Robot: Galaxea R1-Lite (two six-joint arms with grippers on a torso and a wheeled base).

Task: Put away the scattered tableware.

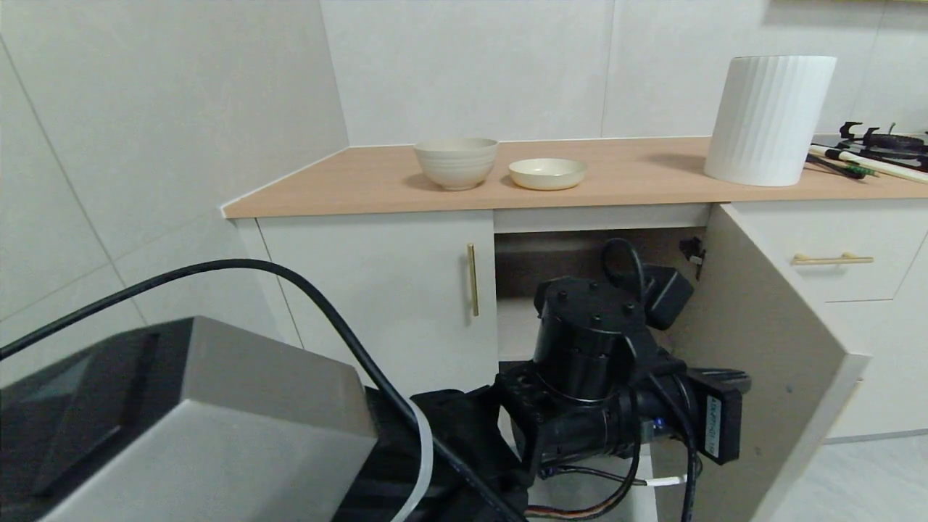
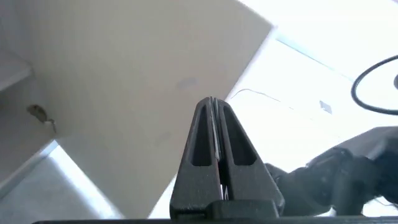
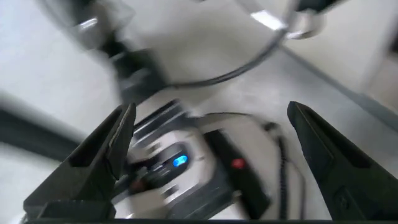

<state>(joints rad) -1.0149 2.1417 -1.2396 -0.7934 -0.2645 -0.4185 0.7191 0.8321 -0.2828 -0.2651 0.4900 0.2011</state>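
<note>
1 bowl (image 1: pixel 455 162) and 1 shallow dish (image 1: pixel 547 173) are sitting just beside each other on the countertop (image 1: pixel 652 177), the bowl's inside hiding behind its rim. 1 white ribbed canister (image 1: pixel 770 119) is standing farther along the countertop. Below it, 1 cabinet door (image 1: pixel 761 348) is hanging open. The left gripper (image 2: pixel 212 109) is pressing its fingers together on nothing. The right gripper (image 3: pixel 211 112) is gaping wide, gripping nothing.

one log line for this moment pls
left gripper shut, empty, by open cabinet door | right gripper open, empty | bowl, dish on counter
</note>
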